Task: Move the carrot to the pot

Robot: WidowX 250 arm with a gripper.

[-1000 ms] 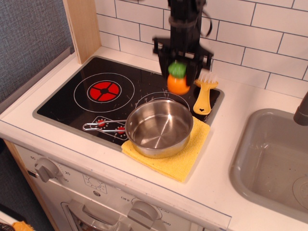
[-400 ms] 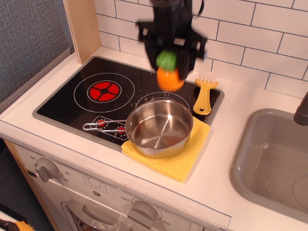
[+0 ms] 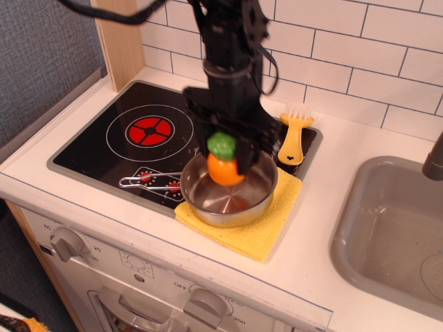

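While the hand (image 3: 225, 153) grips the carrot (image 3: 225, 168) over the pot (image 3: 259, 200), white tiles (image 3: 360, 48) back the stove (image 3: 149, 131).

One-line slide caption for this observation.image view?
Gripper holds the carrot over the pot on a yellow cloth.

Toy play kitchen, black cooktop (image 3: 131, 149) with a printed red burner (image 3: 149, 131), white tiled backsplash (image 3: 360, 55), grey sink basin (image 3: 387, 235) set in a pale counter (image 3: 315, 266), oven knobs (image 3: 67, 243) along the front panel
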